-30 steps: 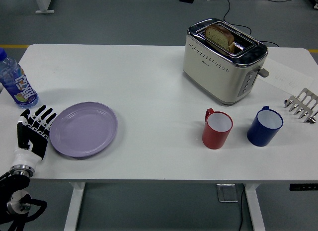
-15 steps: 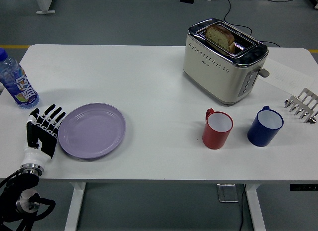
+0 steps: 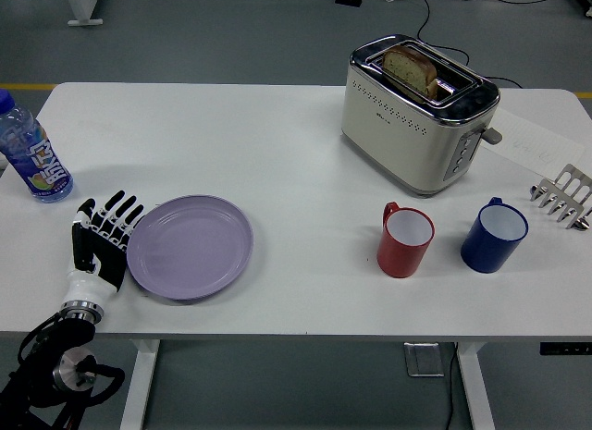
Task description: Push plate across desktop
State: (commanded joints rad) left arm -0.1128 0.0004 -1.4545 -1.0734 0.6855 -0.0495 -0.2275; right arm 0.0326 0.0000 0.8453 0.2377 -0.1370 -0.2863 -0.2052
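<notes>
Contact sits at the left rim of the lilac plate [image 3: 191, 247]: my left hand [image 3: 102, 239] stands edge-on against it, fingers straight and spread, gripping nothing. The plate lies flat on the white table [image 3: 277, 153], in the near-left part, well apart from everything else. My right hand is out of view.

Risks, as I judge them: I press on one side of a round rim, so if my push line misses the plate's centre the plate may spin or slide off toward the near edge, which is not far. A shallow rim could also let my fingertips ride up over it, and then I would slip across the plate instead of moving it.

Further right, the red mug [image 3: 404, 239] stands in the plate's likely path, with the blue mug [image 3: 494, 235] beside it and the toaster [image 3: 417, 112] holding bread behind. A long push could knock the red mug. The water bottle [image 3: 32, 154] stands behind my hand, to the left.
</notes>
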